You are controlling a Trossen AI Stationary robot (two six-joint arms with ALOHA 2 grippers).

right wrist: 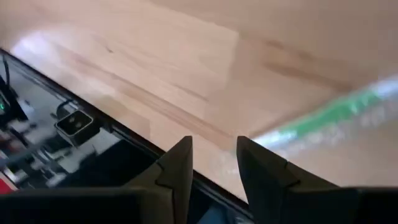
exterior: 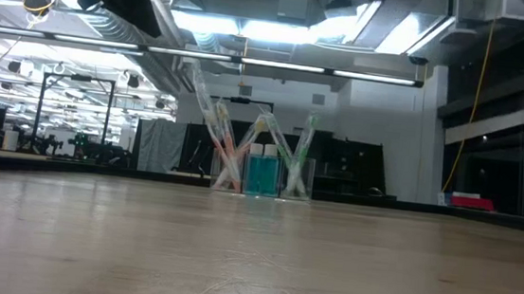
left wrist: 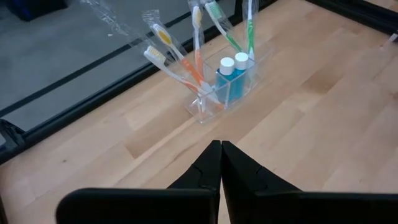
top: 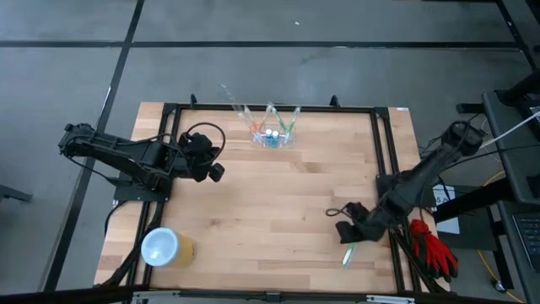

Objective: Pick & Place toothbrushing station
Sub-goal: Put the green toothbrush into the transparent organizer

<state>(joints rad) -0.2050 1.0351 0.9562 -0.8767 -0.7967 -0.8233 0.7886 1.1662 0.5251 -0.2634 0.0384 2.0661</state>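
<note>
The clear plastic toothbrushing station [top: 272, 135] stands on its base at the table's far edge, near the middle. It holds several wrapped toothbrushes and two small blue bottles with white caps; it also shows in the low view [exterior: 262, 174] and the left wrist view [left wrist: 224, 87]. My left gripper [top: 213, 167] hangs above the table's left part, shut and empty, pointing toward the station [left wrist: 221, 144]. My right gripper [top: 342, 230] is near the table's right near corner, open and empty [right wrist: 214, 146]. A green wrapped toothbrush [top: 349, 252] lies flat on the table beside it [right wrist: 329, 115].
A yellow cup with a white top [top: 166, 247] lies at the table's near left corner. A red and black glove [top: 432, 245] lies off the table's right edge. A black frame [top: 384, 143] runs round the table. Bare wood lies between the arms.
</note>
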